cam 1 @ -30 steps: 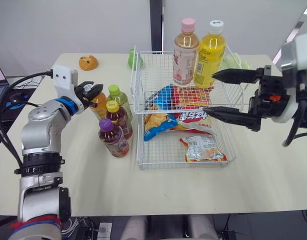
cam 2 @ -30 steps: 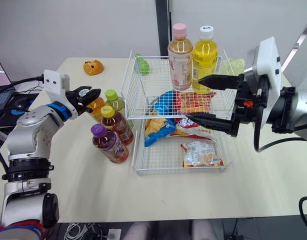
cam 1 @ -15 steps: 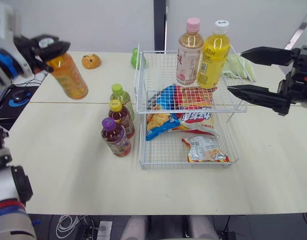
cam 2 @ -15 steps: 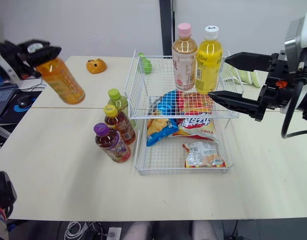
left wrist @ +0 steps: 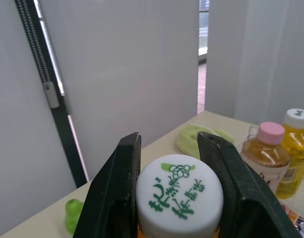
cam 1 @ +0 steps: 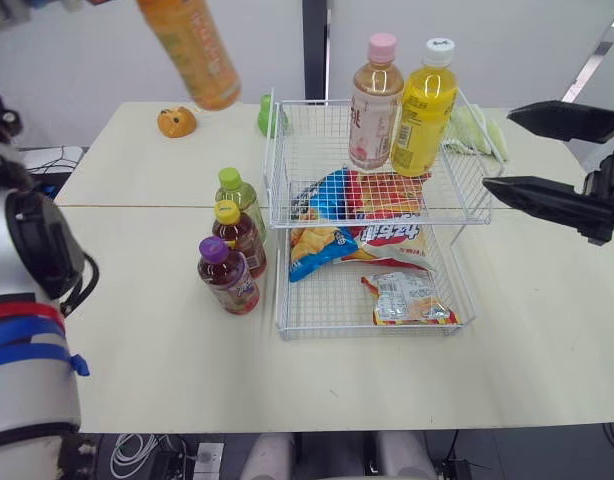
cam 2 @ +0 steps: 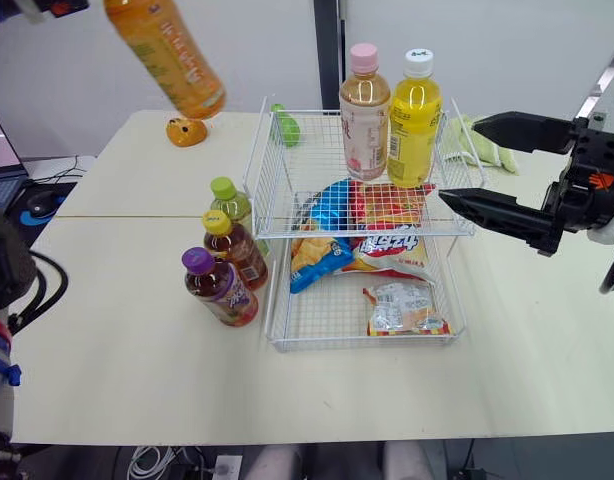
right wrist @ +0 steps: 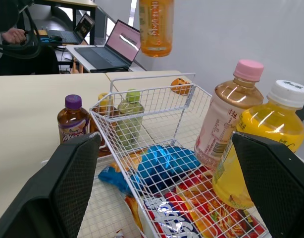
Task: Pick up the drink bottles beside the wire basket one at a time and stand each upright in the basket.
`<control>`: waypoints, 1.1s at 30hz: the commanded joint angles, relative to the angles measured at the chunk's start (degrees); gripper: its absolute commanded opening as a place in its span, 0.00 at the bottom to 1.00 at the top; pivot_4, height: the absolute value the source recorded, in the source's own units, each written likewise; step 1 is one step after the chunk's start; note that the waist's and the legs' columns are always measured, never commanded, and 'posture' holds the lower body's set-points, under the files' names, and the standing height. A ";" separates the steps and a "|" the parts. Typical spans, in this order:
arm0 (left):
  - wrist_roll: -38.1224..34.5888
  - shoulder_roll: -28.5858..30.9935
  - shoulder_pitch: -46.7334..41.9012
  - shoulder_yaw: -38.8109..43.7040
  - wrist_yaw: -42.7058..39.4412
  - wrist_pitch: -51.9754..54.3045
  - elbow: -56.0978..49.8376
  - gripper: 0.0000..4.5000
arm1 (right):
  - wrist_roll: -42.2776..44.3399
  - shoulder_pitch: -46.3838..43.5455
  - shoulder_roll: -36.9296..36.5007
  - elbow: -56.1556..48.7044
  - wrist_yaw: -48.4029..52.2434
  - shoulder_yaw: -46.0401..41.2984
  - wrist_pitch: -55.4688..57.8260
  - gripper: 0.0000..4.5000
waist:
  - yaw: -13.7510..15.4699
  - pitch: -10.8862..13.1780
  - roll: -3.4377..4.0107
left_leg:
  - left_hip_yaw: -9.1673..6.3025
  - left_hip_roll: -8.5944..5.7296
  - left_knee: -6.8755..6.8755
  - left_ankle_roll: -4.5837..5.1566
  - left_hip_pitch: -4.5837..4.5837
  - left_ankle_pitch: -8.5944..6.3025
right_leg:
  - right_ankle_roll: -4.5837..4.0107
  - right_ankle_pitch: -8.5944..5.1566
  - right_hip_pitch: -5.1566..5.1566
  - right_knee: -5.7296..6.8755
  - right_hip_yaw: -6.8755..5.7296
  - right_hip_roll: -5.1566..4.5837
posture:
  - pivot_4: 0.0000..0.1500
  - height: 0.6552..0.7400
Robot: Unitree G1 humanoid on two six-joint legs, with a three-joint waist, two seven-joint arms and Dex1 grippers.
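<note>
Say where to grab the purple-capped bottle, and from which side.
Likely grip the purple-capped bottle at its neck, from above and the robot's left: the yellow-capped bottle crowds it behind, the wire basket stands on its right.

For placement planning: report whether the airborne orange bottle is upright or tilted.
Tilted: the orange bottle slants, base toward the wire basket, left gripper clamping its cap.

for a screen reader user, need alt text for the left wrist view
The left gripper clamps its two black fingers on a white bottle cap printed in green. Beyond, a pink-capped bottle and a yellow bottle stand before pale walls.
</note>
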 commanded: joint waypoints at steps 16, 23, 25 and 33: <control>8.23 -17.73 -9.95 -0.61 2.51 -14.01 15.91 0.31 | 2.04 2.74 -0.99 -2.10 -2.20 -4.64 -1.63 1.00 | -0.26 0.04 -0.02 | 0.02 -0.06 0.01 0.05 -0.07 0.03 | 0.06 0.01 -0.09 0.06 0.06 -0.06 | 1.00 1.00; 9.30 -20.42 -6.83 0.65 5.08 -16.51 17.50 0.31 | 2.01 1.18 -1.24 -1.75 -3.95 -3.86 -1.65 1.00 | 0.00 0.05 -0.03 | 0.03 -0.09 0.03 0.06 -0.08 0.04 | 0.06 0.01 -0.15 0.14 0.08 -0.08 | 1.00 1.00; 9.32 -21.05 -6.09 0.84 5.36 -16.24 17.60 0.31 | 2.04 0.47 -1.30 -1.59 -4.42 -3.63 -1.54 1.00 | 0.01 0.05 -0.03 | 0.02 -0.10 0.03 0.07 -0.10 0.05 | 0.06 0.01 -0.15 0.14 0.08 -0.08 | 1.00 1.00; 9.69 -22.15 -4.47 0.93 5.54 -15.75 17.77 0.31 | 1.35 -1.32 -0.96 -1.26 -6.47 -2.57 -1.70 1.00 | -0.10 0.05 -0.03 | 0.05 -0.09 0.02 0.06 -0.12 0.05 | 0.06 0.01 -0.23 0.20 0.10 -0.09 | 1.00 1.00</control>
